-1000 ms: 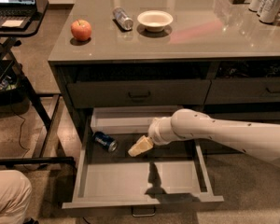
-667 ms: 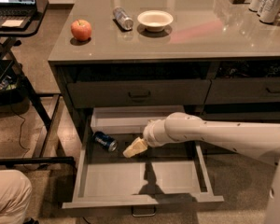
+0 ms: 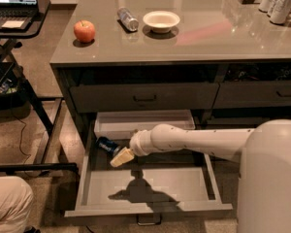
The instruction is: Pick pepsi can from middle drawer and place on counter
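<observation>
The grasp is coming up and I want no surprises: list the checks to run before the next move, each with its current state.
1. Middle drawer pulled open: ok.
2. Pepsi can in view, lying on its side at the drawer's left: ok.
3. Gripper down inside the drawer, right next to the can: not yet.
4. Can secured by the gripper: not yet.
5. Counter has bare surface right of the bowl for the placing: ok.
</observation>
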You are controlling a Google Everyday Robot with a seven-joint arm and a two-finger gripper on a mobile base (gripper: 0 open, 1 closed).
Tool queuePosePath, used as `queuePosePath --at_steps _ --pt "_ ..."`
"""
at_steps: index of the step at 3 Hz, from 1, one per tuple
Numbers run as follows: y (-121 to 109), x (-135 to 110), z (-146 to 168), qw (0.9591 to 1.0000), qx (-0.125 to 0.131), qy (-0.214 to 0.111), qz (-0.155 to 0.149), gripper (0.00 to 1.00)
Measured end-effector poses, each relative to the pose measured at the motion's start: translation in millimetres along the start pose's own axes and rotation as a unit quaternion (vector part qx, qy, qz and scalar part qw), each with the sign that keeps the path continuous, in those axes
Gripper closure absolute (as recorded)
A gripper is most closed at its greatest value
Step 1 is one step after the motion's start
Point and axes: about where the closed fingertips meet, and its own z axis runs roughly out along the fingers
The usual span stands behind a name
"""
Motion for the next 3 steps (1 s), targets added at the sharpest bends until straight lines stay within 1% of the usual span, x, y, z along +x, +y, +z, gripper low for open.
queuePosePath --at_steps 1,2,3 --pt "-6.1 7.8 45.8 0.9998 -0.01 0.001 -0.015 0.0" --pt "-12.0 21.5 75.8 0.9997 -0.018 0.009 -0.016 0.0" --pt "-12.9 27.8 96.4 0.9996 -0.022 0.012 -0.012 0.14"
